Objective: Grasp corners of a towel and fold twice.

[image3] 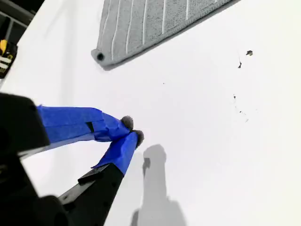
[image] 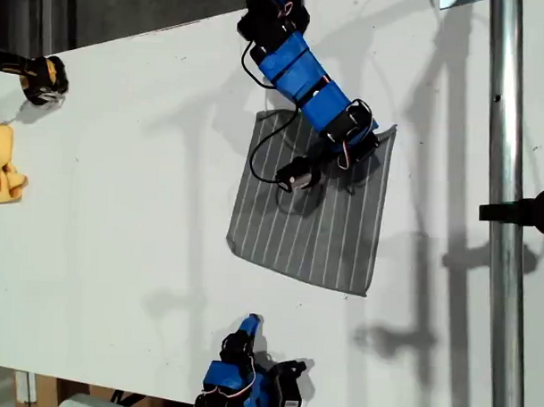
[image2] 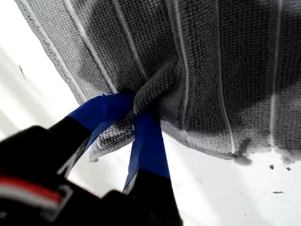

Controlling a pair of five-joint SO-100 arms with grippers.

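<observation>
Towel (image2: 221, 70): soft, light microfibre; best held at a corner.
First gripper (image2: 134, 110): closed, pinching the towel's edge.
Second gripper (image3: 129, 132): closed, empty.

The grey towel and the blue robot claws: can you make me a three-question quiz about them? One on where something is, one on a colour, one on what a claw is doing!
1. Where is the yellow cloth in the exterior view?
A. On top of the towel
B. At the exterior view's left edge, far from the towel
C. Inside a gripper

2. What colour are the stripes on the towel?
A. White
B. Red
C. Green

3. What is my first gripper doing?
A. Hanging open above bare table
B. Holding the yellow cloth
C. Pinching a bunched bit of the towel's edge

Answers:
1. B, the yellow cloth lies at the exterior view's left edge, well apart from the grey towel.
2. A, thin white lines run across the grey fabric.
3. C, the first wrist view shows its blue fingertips closed on gathered towel fabric; my second gripper is shut on nothing, over bare table.
</observation>
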